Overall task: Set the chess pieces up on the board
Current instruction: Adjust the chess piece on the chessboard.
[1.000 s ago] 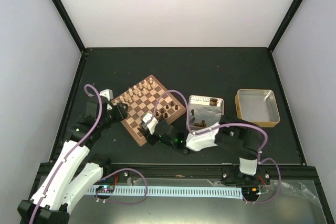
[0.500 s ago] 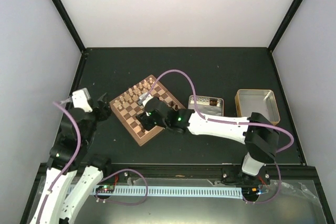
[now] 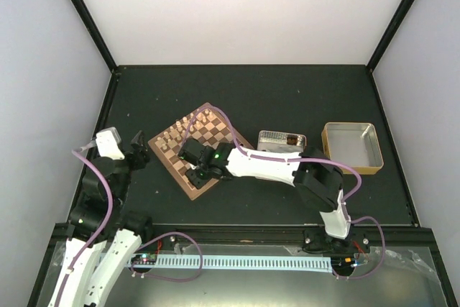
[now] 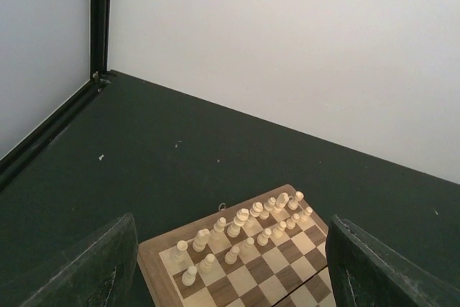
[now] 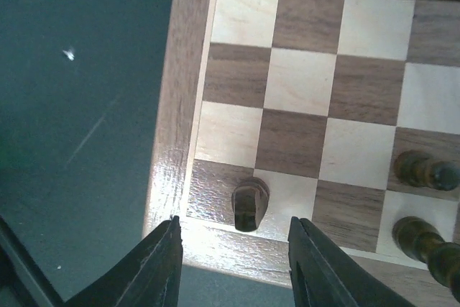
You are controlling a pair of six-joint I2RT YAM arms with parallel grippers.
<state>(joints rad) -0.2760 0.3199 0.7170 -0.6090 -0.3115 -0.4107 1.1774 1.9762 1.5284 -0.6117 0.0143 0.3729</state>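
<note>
The board (image 3: 208,134) lies turned at an angle on the black table, with pale pieces (image 4: 244,224) in two rows along its far side. My right gripper (image 5: 233,224) hangs open over the board's near-left corner (image 3: 195,177). A dark chess piece (image 5: 250,204) stands there by the rim, between the fingers and touching neither. Two more dark pieces (image 5: 424,170) stand further right in the right wrist view. My left gripper (image 4: 231,219) is open and empty, left of the board (image 4: 237,278) and looking across it; in the top view the left gripper (image 3: 136,150) is off the board's left corner.
A silvery tin (image 3: 282,139) lies just right of the board, partly under the right arm. A tan tray (image 3: 351,147) stands further right. Black frame rails and pale walls close in the table on three sides.
The right gripper has stayed over the board's near-left corner, and a dark piece now stands free between its jaws. The left arm has drawn back off the board to the left.
</note>
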